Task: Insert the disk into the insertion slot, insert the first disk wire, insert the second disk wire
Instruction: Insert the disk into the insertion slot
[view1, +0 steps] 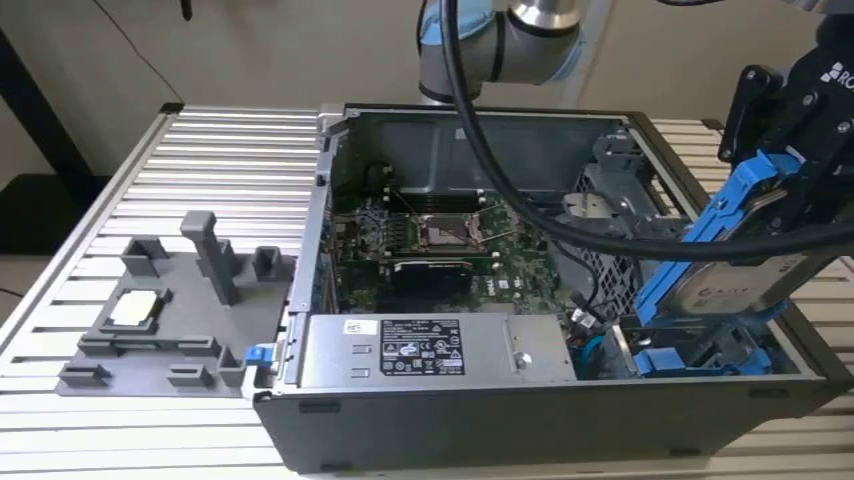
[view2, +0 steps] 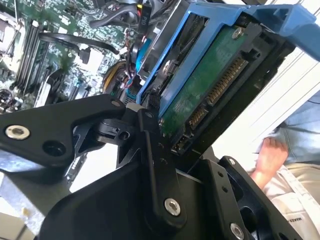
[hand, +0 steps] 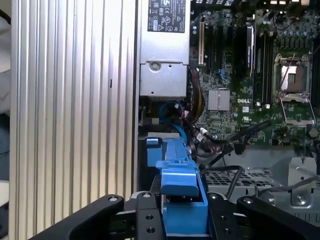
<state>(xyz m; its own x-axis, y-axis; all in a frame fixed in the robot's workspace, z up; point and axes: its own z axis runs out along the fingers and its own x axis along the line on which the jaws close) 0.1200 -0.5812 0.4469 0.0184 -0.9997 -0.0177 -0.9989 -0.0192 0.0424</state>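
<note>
Grips the disk (view1: 731, 285) with the tool (view1: 787, 195), holds it steeply tilted, lower end just over the insertion slot (view1: 674, 360).

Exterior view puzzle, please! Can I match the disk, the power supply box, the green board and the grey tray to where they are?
1 disk
2 power supply box
3 green board
4 grey tray

A on the table beside the case
B tilted up, held in the jaws
C inside the case, along its near edge
D inside the case, middle

Pairs: 1-B, 2-C, 3-D, 4-A
</note>
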